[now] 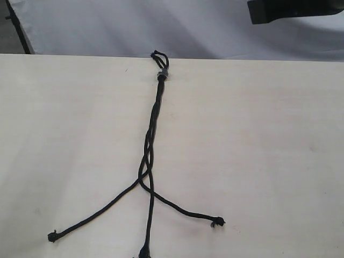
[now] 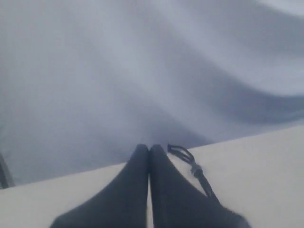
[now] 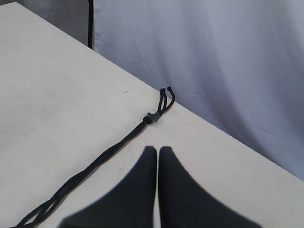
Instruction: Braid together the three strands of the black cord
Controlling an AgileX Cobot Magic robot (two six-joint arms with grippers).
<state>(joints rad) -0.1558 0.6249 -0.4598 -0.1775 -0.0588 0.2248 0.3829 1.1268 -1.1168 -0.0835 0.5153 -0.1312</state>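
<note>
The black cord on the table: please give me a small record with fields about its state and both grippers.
item: thin black woven cord on the pale wooden table
joined end: knot with greyish band and small loop at the table's far edge
braid: strands partly interlaced along the upper part
loose ends: three strands spread apart, tips left, middle, right
left gripper: shut, holding nothing
right gripper: shut, holding nothing

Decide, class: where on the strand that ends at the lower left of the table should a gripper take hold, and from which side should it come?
Grip the left strand just inside its knotted tip, coming straight down from above with the jaws across the cord. It lies flat on the table, splayed clear of the other two strands, so that stretch is probably the easiest to pinch alone.
</note>
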